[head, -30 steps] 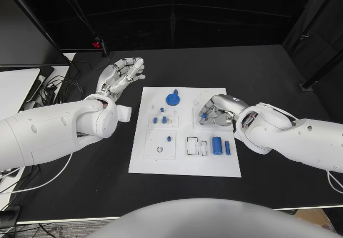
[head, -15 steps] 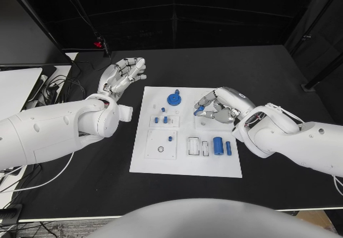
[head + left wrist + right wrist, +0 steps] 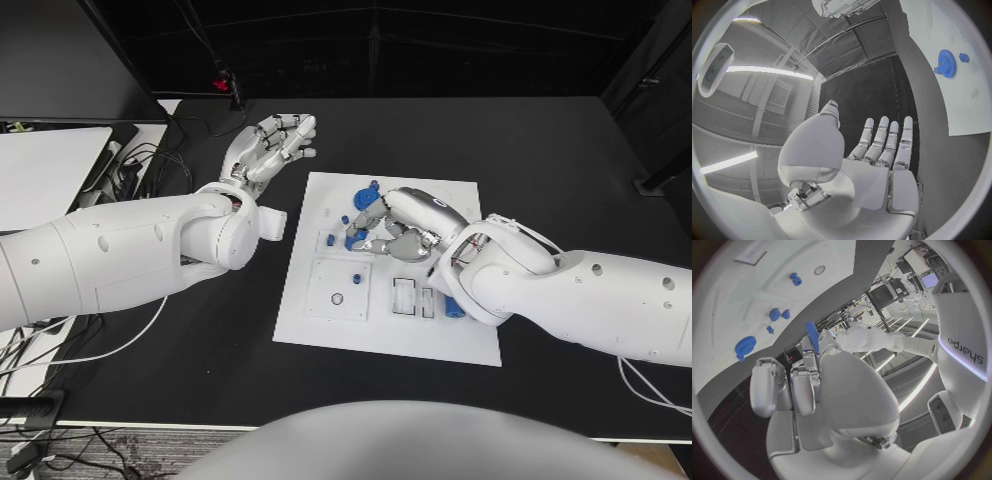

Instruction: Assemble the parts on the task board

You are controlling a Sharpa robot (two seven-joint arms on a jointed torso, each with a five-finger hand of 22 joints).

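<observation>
right hand (image 3: 397, 222) over task board (image 3: 433, 335), holding blue peg (image 3: 811, 335) | cables (image 3: 137, 160) table-side

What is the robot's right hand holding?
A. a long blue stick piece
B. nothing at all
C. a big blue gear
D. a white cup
A. In the right wrist view the right hand grips a thin blue part in its fingers; the blue gear lies on the task board.
</observation>
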